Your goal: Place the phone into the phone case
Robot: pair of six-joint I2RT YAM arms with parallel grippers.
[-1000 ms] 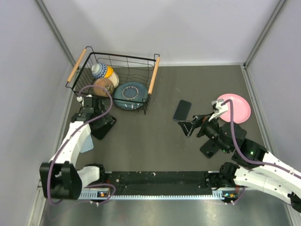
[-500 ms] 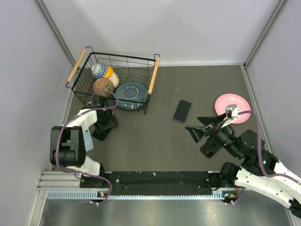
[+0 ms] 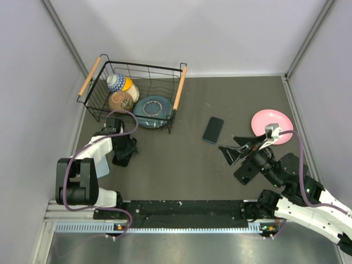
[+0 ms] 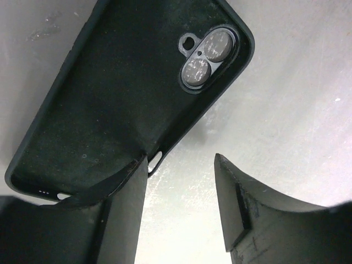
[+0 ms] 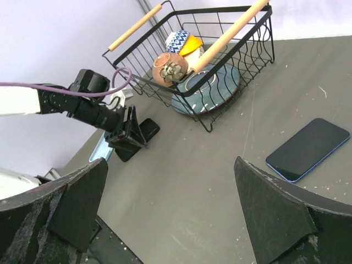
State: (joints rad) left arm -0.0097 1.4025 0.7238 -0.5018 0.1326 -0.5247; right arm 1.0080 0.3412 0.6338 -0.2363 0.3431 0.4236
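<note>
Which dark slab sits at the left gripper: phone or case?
The phone case, interior up with its camera cutout showing, right at the left gripper. The phone, glossy screen up, lies mid-table away from it.

The left arm (image 3: 91,151) has come down close to the table, carrying the left gripper (image 3: 124,149) slightly rightward over the phone case (image 4: 110,93). Its jaws seem narrower than before, though the top view is too small to be sure. The right gripper (image 3: 230,148) has drawn back from the phone (image 3: 213,130).
</note>
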